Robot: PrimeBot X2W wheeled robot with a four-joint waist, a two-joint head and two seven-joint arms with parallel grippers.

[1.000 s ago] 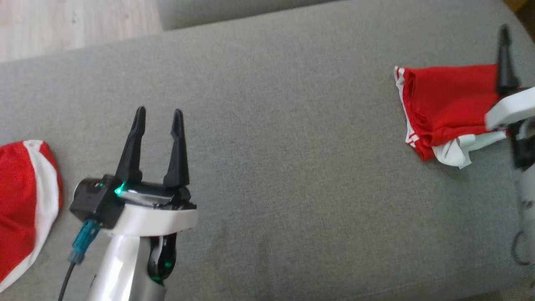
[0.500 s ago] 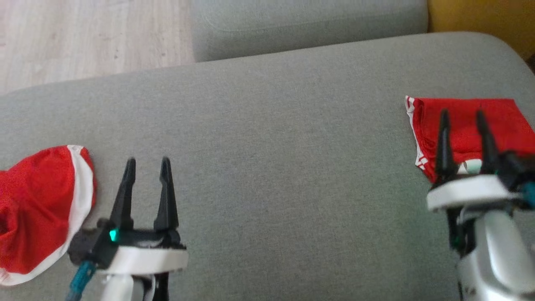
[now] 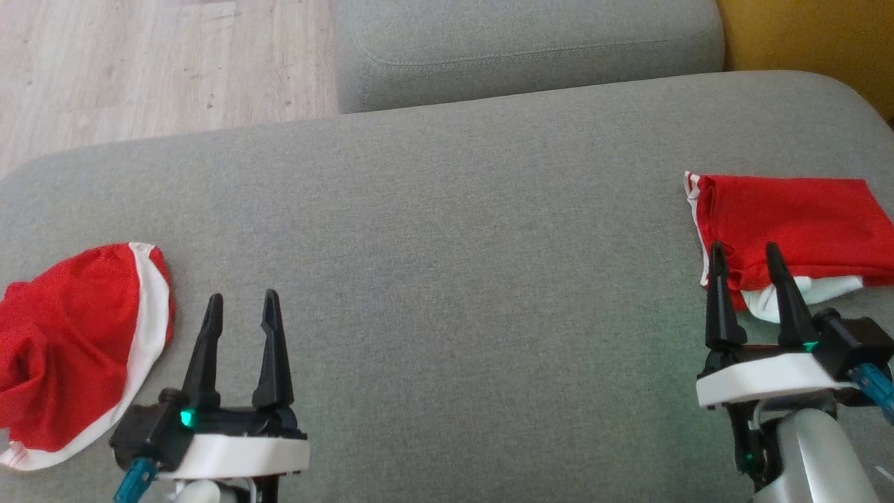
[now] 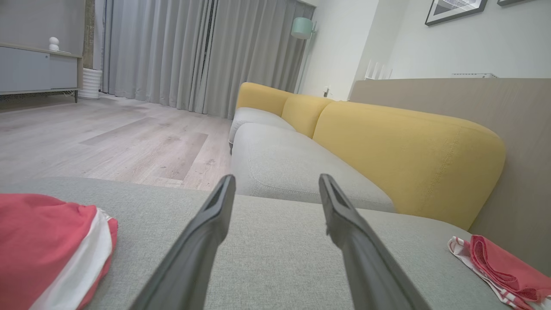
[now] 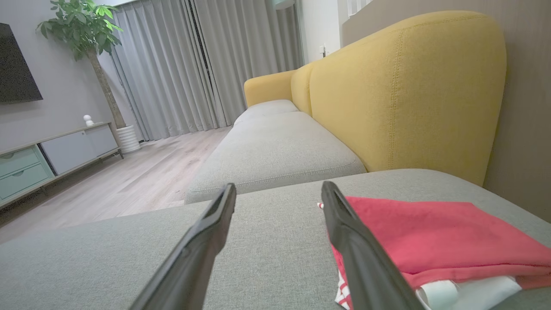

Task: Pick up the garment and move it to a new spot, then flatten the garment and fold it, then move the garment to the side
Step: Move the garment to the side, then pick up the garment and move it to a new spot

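Left gripper (image 3: 242,295) gapes empty beside the crumpled red garment (image 3: 63,349), partly cut off at frame edge; right gripper (image 3: 744,245), also apart, masks a corner of the folded red garment (image 3: 796,216) on the grey cushion (image 3: 447,244).

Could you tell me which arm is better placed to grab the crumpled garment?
Likely left: the open left gripper is beside the crumpled garment; the right gripper is far off, by the folded garment.
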